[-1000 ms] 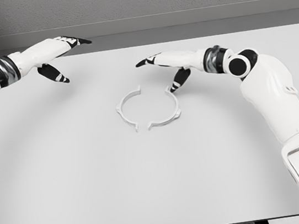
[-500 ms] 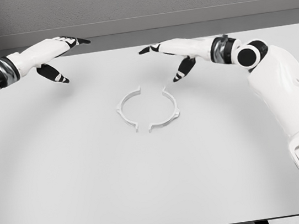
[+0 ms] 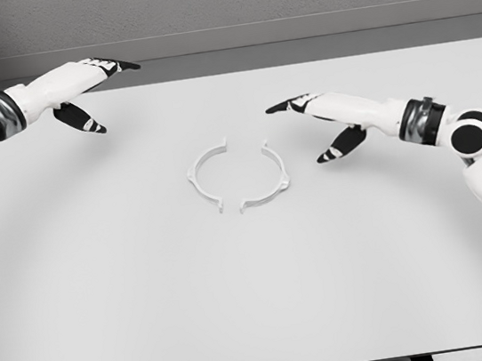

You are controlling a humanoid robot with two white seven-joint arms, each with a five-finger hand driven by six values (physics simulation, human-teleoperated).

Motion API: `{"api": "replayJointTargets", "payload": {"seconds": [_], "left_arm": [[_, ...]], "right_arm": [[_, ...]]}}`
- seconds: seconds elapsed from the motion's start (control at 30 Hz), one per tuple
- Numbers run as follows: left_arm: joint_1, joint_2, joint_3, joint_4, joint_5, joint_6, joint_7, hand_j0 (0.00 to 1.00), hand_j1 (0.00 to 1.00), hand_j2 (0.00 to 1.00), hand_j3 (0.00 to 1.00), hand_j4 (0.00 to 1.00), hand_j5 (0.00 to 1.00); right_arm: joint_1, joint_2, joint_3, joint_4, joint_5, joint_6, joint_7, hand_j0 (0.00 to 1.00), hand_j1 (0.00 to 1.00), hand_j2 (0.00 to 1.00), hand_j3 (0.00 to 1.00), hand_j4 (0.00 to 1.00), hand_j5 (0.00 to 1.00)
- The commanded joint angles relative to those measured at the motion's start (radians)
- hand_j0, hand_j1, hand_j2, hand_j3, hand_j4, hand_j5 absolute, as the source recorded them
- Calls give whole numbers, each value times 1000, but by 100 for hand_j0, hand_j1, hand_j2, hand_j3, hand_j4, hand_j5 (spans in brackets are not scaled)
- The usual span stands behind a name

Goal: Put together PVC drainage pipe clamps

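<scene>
While both clamp halves sit loose mid-worktop, neither hand has anything in it. Left clamp half (image 3: 203, 172) and right clamp half (image 3: 267, 179) face each other as two arcs, ends close but not joined: gaps show at the far side and at the near side, and the near-side ends look slightly offset.

Right hand (image 3: 330, 123) hovers off to the right of the right half, apart from it, fingers extended and relaxed, thumb hanging down, nothing gripped. Left hand (image 3: 80, 91) is up near the far-left corner of the worktop (image 3: 258, 304), well apart from the parts, fingers also stretched out, empty.

Risks as I see them:
- Parts are thin, light and unrestrained on a smooth top. A one-sided push from the right hand probably slides the right half into the left and shoves the pair along instead of seating the joint. The left hand is too far away to brace.
- The ends are not lined up. Closing without squaring first could make the tabs ride past or over each other, or spin a half.
- Low profile: fingertips coming in flat may skate over the arc or tip it up.
- White on white, so poor contrast for locating the ends.
</scene>
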Motion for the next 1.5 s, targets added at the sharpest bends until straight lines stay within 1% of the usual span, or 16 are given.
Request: {"api": "replayJointTargets", "payload": {"seconds": [0.0,0.03,0.2,0.43,0.53,0.6,1.17,1.47], "left_arm": [[0,1,2,-2,6,2,1,100,100,100,100,100,100],[2,1,2,-2,8,2,1,100,100,100,100,100,100],[2,1,10,-2,8,2,1,100,100,100,100,100,100],[2,1,10,-2,6,2,1,100,100,100,100,100,100],[2,1,11,-2,6,2,1,100,100,100,100,100,100],[2,1,11,0,6,2,1,100,100,100,100,100,100],[2,1,13,0,6,2,1,100,100,100,100,100,100],[2,1,13,0,8,2,1,100,100,100,100,100,100]], "right_arm": [[-2,9,45,-4,-6,2,0,100,100,100,100,100,100],[-5,22,59,-2,1,2,0,100,100,100,100,100,100],[-14,38,109,1,8,2,0,100,100,100,100,100,100],[-17,41,119,2,10,2,0,100,100,100,100,100,100],[-31,59,119,13,28,2,0,100,100,100,100,100,100],[-40,59,119,13,28,2,0,100,100,100,100,100,100],[-48,61,119,28,30,2,0,100,100,100,100,100,100],[-49,75,120,28,30,2,0,100,100,100,100,100,100]]}}
